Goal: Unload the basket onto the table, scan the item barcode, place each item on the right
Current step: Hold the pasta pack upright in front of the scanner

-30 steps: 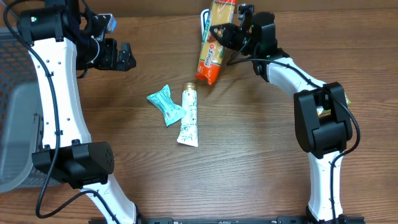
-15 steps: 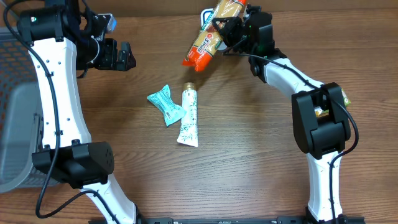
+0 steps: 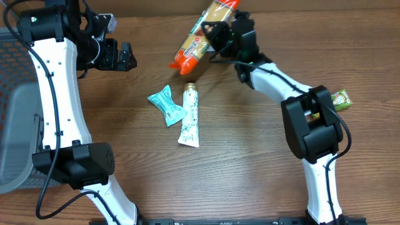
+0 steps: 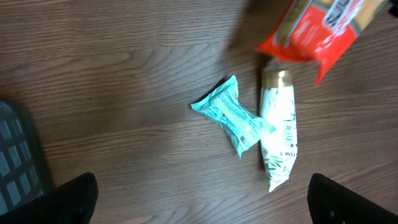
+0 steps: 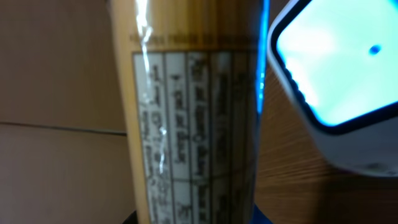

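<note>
At the far left the left arm's fingers (image 3: 129,62) stand spread wide and hold nothing, above the brown wooden surface (image 3: 250,169). Below and to their right, the crinkled teal sachet (image 3: 165,105) and the white leaf-printed tube with a gold cap (image 3: 190,116) lie touching. Further right, the long orange-and-tan pasta packet with a red end (image 3: 201,36) is held off the surface, clamped near its middle by the right arm's fingers (image 3: 217,29). Its long axis slants, red end toward the left arm, tan end toward the far edge. In the right wrist view a printed table on the packet faces the camera, and the white scanner with a glowing pale-blue window (image 5: 329,62) sits just beside the packet on its right. I judge the packet must turn until its barcode, which I cannot find here, faces that window.
</note>
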Robot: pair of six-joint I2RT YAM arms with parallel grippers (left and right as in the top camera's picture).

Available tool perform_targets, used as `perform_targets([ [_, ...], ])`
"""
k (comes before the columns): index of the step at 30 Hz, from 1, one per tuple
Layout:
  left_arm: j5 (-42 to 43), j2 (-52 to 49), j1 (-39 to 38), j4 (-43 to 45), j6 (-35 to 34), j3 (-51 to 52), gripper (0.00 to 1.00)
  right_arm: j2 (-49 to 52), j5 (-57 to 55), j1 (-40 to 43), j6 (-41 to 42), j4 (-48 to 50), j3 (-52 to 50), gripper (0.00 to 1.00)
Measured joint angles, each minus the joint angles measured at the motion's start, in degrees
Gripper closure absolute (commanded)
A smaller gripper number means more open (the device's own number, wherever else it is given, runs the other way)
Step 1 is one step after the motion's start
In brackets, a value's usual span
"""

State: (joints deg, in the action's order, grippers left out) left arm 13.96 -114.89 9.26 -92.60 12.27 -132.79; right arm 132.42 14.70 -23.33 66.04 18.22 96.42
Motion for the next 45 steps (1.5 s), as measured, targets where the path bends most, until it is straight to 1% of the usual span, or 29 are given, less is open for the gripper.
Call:
perform_targets([
  [5,0.0,0.0,0.0,0.0,0.0,0.0,0.01,0.0,-0.6,-2.3,0.0,-0.2,0.0,0.96],
  [11,0.0,0.0,0.0,0.0,0.0,0.0,0.0,0.0,-2.3,-1.8,0.0,-3.3,0.0,0.96],
  [16,0.0,0.0,0.0,0.0,0.0,0.0,0.0,0.5,-3.2,-1.4,0.0,-2.8,0.0,0.96],
  [21,0.0,0.0,0.0,0.0,0.0,0.0,0.0,1.2,-3.1,-1.4,-2.5,-0.1,0.0,0.96],
  [26,0.0,0.0,0.0,0.0,0.0,0.0,0.0,1.2,-2.5,-1.4,-4.0,0.4,0.0,0.96],
  [32,0.0,0.0,0.0,0.0,0.0,0.0,0.01,1.0,2.6,-1.1,-7.8,1.6,0.0,0.96],
  [34,0.0,0.0,0.0,0.0,0.0,0.0,0.0,0.5,3.7,-1.1,-10.4,-2.2,0.0,0.96],
  [37,0.0,0.0,0.0,0.0,0.0,0.0,0.0,-1.5,3.7,-1.1,-16.5,-12.7,0.0,0.96],
  [39,0.0,0.0,0.0,0.0,0.0,0.0,0.01,-3.1,3.1,-1.1,-19.6,-17.1,0.0,0.96],
  [43,0.0,0.0,0.0,0.0,0.0,0.0,0.0,-11.3,0.7,-1.1,-28.1,-28.7,-0.1,0.96],
  [45,0.0,0.0,0.0,0.0,0.0,0.0,0.0,-17.4,-0.6,-1.0,-31.5,-33.6,-0.1,0.96],
])
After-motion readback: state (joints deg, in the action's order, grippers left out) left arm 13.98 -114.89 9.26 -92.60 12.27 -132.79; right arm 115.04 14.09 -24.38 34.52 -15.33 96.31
